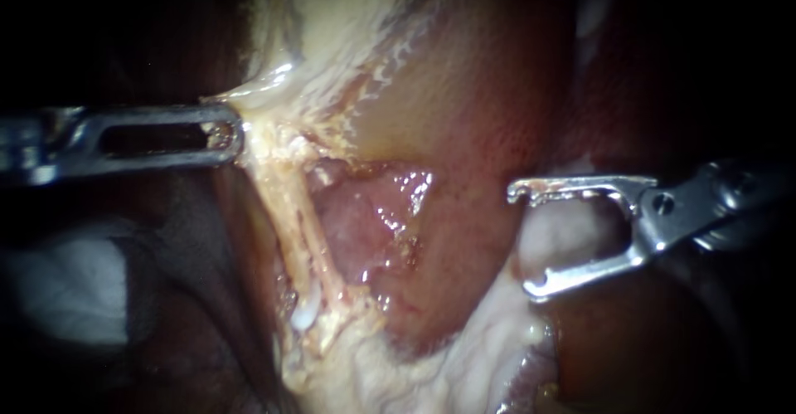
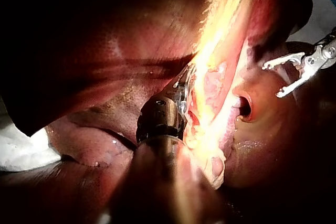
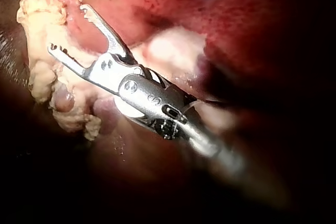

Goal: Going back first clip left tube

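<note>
Two pale, thin tubes run side by side down from the stretched yellow-white tissue to fatty tissue below. I cannot tell the left tube from the right. A small glossy white bit lies at their lower end; I cannot tell whether it is a clip. My left instrument comes in level from the left, its slotted jaws shut on the edge of that pale tissue. Well right of the tubes, my right instrument has its hooked jaws wide open and empty.
Red-brown liver fills the upper right. A moist pink raw patch lies between the tubes and my right instrument. White gauze sits in the dark at the lower left. A pale lump lies behind the right jaws.
</note>
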Robot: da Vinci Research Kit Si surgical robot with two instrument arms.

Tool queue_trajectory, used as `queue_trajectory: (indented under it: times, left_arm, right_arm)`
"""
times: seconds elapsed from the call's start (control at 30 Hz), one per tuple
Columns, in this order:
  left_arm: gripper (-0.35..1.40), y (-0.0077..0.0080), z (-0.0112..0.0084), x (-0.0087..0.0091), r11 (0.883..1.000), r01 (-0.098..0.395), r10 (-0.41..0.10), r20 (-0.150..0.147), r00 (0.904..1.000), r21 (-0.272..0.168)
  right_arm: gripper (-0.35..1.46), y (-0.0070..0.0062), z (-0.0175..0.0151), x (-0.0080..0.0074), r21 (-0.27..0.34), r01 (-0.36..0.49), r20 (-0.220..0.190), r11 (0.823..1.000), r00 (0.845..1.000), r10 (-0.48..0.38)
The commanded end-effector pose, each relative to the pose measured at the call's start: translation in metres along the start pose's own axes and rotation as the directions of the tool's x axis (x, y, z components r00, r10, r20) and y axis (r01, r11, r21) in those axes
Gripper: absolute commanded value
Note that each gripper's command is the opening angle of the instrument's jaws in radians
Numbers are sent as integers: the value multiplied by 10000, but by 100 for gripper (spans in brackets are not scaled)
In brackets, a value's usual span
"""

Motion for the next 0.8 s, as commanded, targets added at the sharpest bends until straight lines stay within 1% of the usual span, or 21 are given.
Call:
queue_trajectory:
  times: [0.03,0.1,0.2,0.27,0.33,0.37,0.63,0.7,0.8]
  left_arm:
    - [-35,-1,3,3,10000,-9,9,-58,10000,86]
    - [-35,-3,9,9,9998,-19,20,-104,9999,177]
    - [-35,-6,26,22,9994,-52,59,-198,9998,334]
    - [-35,-8,39,31,9993,-89,99,-281,9996,360]
    - [-35,-10,50,37,9993,-111,125,-371,9992,370]
    - [-35,-11,57,39,9992,-115,128,-362,9993,378]
    - [-35,-25,96,45,9983,-165,190,-446,9988,563]
    - [-35,-28,102,45,9980,-224,250,-451,9987,587]
    - [-35,-32,106,44,9980,-228,255,-454,9986,594]
  right_arm:
    - [59,-1,-1,1,20,54,31,10000,10000,-54]
    - [59,-1,-1,1,-27,40,51,10000,10000,-40]
    - [60,-1,-1,1,-138,69,101,9999,9999,-68]
    - [60,-1,-1,1,-160,64,110,9999,9999,-62]
    - [60,-1,0,1,-161,64,110,9999,9999,-62]
    - [60,-1,0,1,-160,64,109,9999,9999,-62]
    - [60,-2,0,3,-163,64,110,9998,9999,-63]
    - [60,-3,0,3,-163,65,111,9998,9999,-63]
    - [60,-3,0,3,-162,65,111,9998,9999,-63]
